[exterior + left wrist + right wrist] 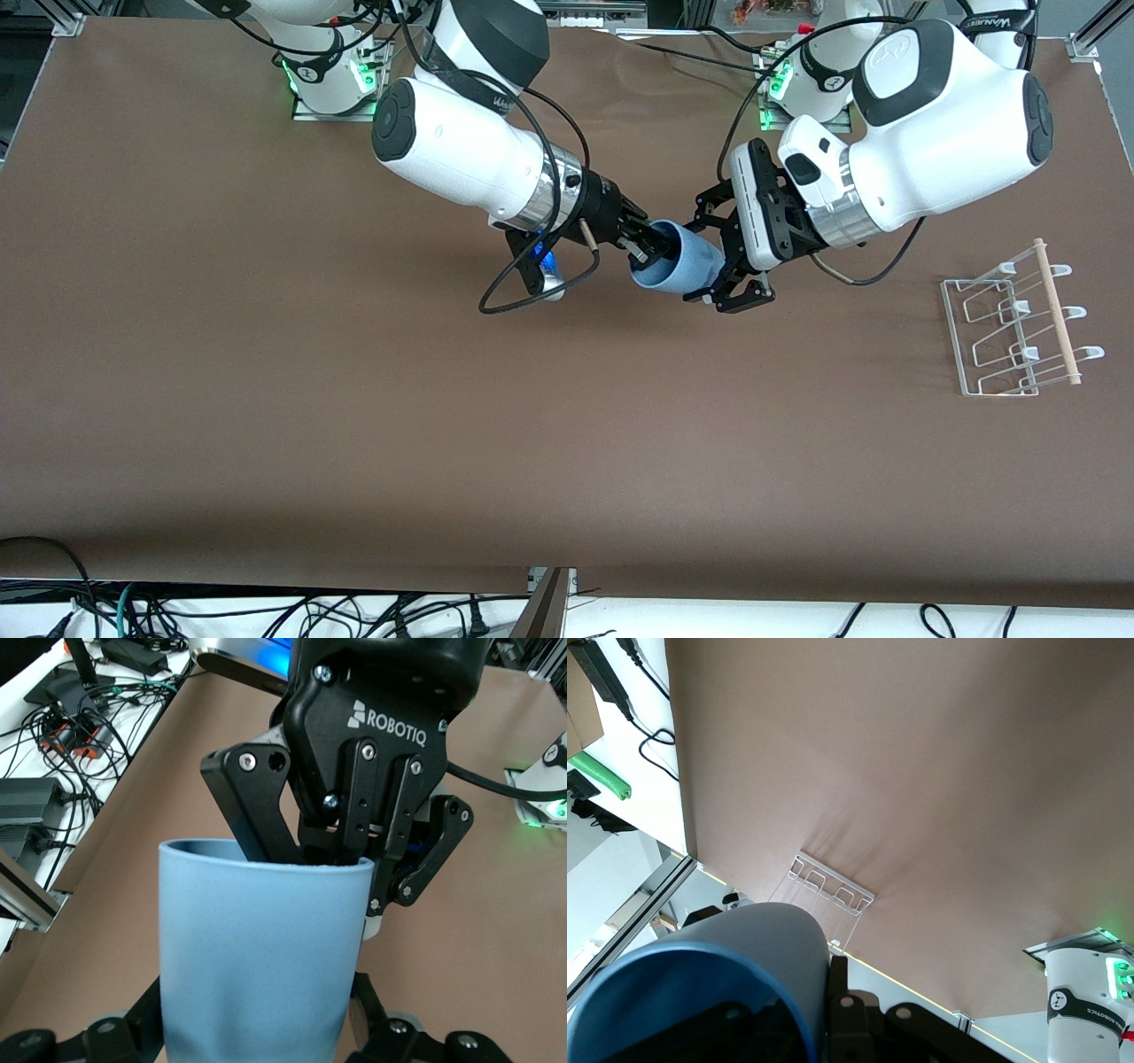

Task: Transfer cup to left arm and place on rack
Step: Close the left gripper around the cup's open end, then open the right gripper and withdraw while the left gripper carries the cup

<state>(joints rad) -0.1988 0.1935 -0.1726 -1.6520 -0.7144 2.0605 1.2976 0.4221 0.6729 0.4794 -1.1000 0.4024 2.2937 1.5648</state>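
The light-blue cup (678, 261) hangs on its side in the air between the two grippers, over the middle of the table. My right gripper (644, 248) is shut on the cup's rim, one finger inside and one outside; in the right wrist view the cup (744, 948) fills the lower corner. My left gripper (709, 259) is open, its fingers (361, 997) straddling the cup's base end close to its sides; the cup (257, 957) fills the left wrist view, with the right gripper on its rim. The white wire rack (1019, 328) stands toward the left arm's end of the table.
The brown table (354, 425) carries only the rack, which also shows small in the right wrist view (831, 889). Cables lie off the table's near edge (266, 616). A black cable loops under the right wrist (532, 283).
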